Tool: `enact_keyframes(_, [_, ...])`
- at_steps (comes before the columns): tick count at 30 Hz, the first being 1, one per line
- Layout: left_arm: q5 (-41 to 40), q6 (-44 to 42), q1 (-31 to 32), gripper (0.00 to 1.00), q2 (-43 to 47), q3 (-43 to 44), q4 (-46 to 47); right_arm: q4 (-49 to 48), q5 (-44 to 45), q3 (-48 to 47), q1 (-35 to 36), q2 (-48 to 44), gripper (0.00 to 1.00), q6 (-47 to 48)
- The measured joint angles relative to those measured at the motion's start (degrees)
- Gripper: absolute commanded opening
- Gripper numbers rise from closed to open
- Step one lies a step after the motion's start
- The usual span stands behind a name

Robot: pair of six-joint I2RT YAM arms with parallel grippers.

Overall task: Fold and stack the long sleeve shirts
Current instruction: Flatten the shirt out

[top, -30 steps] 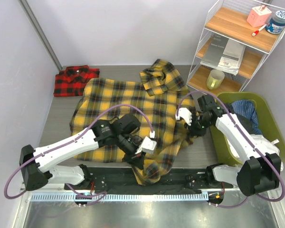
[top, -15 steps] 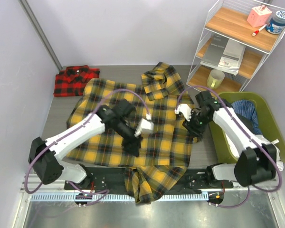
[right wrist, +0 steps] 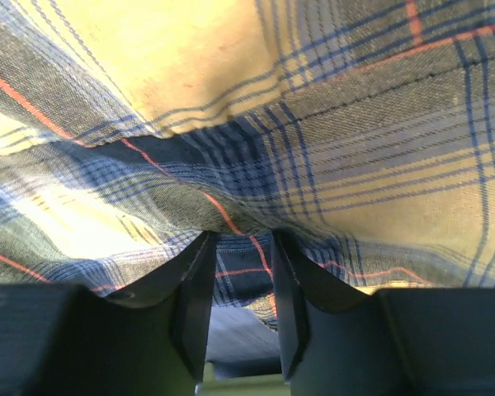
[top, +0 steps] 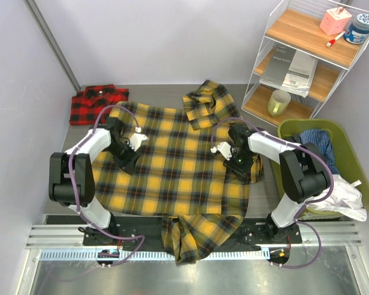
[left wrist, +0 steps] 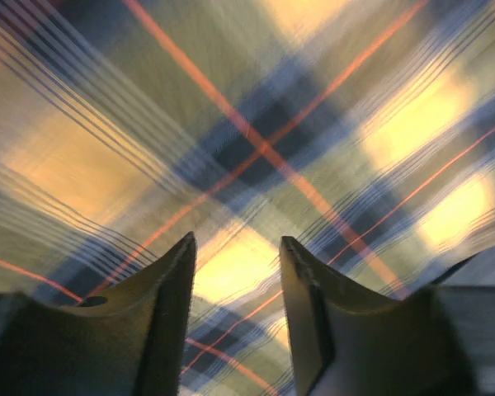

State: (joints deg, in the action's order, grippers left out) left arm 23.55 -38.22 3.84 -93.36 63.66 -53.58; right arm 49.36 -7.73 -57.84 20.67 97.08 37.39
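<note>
surface: grey table (top: 150,93), mostly buried under cloth, with a metal rail (top: 61,233) along the near edge
room: plain pale walls (top: 160,37) at the back and left, kind of a little booth
yellow shirt (top: 172,172): the yellow-and-black check one, spread out flat over the middle of the table. One bunched-up bit sits at the far edge and another bit (top: 194,236) hangs over the near edge between the arm bases
red shirt (top: 98,103): already folded into a small rectangle in the far left corner, just beside the yellow one
left gripper (top: 128,165) (left wrist: 235,239): over the left side of the yellow shirt, jaws apart, nothing in them, only plaid past the tips
right gripper (top: 238,169) (right wrist: 241,235): at the shirt's right edge, jaws apart with a narrow gap and cloth right up at the tips. Doesn't look pinched to me
right side: wire rack (top: 261,61) with wooden shelves and a yellowish cup (top: 278,102) on the bottom one
green bin (top: 357,160): next to the rack, with blue cloth (top: 317,144) inside and white cloth (top: 344,200) over its near rim
</note>
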Motion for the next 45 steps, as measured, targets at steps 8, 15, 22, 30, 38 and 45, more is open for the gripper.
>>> enact_keyframes(8, [-7.23, -5.57, 0.83, 0.36, 0.15, -10.60, -0.68, -0.50, 7.26, 0.68, -4.07, 0.13, 0.41, 6.54])
enact_keyframes(15, [-7.78, -8.09, 5.29, 0.38, 7.08, -16.17, -8.87, 5.81, 8.61, 0.92, -5.40, -2.47, 0.50, 13.35])
enact_keyframes(22, [-2.54, -5.38, 2.25, 0.43, 0.37, 6.27, -15.17, 9.90, 2.01, -18.23, -5.31, 2.51, 0.51, 9.73])
enact_keyframes(30, [-5.99, -2.27, -0.68, 0.39, -18.23, 17.75, -5.84, 5.86, -1.66, -26.67, -4.42, 16.98, 0.50, 2.91])
enact_keyframes(38, [-8.57, -5.92, -1.60, 0.34, -13.09, 5.31, -4.37, 1.90, 1.07, -21.66, -2.60, 16.44, 0.50, 3.98])
enact_keyframes(45, [-9.29, -10.64, -1.90, 0.41, -5.79, -8.00, -11.06, 4.59, -1.75, -11.19, 0.04, 8.50, 0.50, 8.17])
